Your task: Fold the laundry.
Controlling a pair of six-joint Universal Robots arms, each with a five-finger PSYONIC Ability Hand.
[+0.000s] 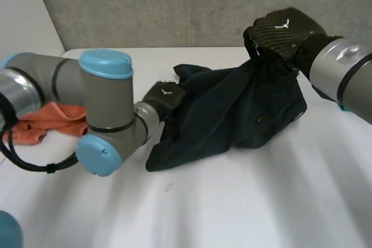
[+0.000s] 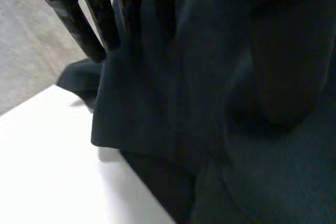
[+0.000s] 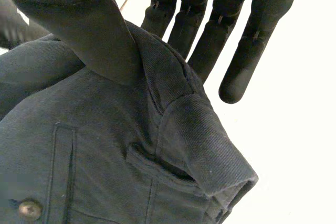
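Counter [image 1: 244, 201]: white; it carried both pieces of laundry and was bare along its near side.
Wall [image 1: 174, 4]: grey and rough, standing behind the counter's far edge.
Dark garment [image 1: 232, 114]: navy cloth, rumpled, lying across the middle of the counter between the two robot hands. Its near left corner rested flat on the surface and its far right end was drawn up off it into a peak.
Left arm [image 1: 104, 103]: grey with light-blue caps, bent over the left of the counter, between the orange cloth and the dark garment.
Right arm [image 1: 343, 74]: came in from the right, with its wrist above the raised end of the garment.
Right robot hand [image 1: 285, 30]: gripped the garment's far right end. In the right wrist view the thumb [image 3: 84, 30] pressed down on the cloth while the straight fingers [image 3: 241, 66] reached past its edge, so the fold was pinched between them.
Left robot hand [image 1: 164, 98]: sat at the garment's left edge, touching the cloth. I could not tell whether it gripped the cloth or only rested against it.
Orange cloth [image 1: 49, 120]: crumpled at the counter's far left, partly hidden behind the left arm and well apart from the dark garment.
Waistband [image 3: 210, 150]: thick and rolled over, just beneath the right robot hand.
Pocket [image 3: 63, 171]: a stitched outline beside the waistband.
Button [image 3: 29, 209]: small and brown, at the pocket's lower end.
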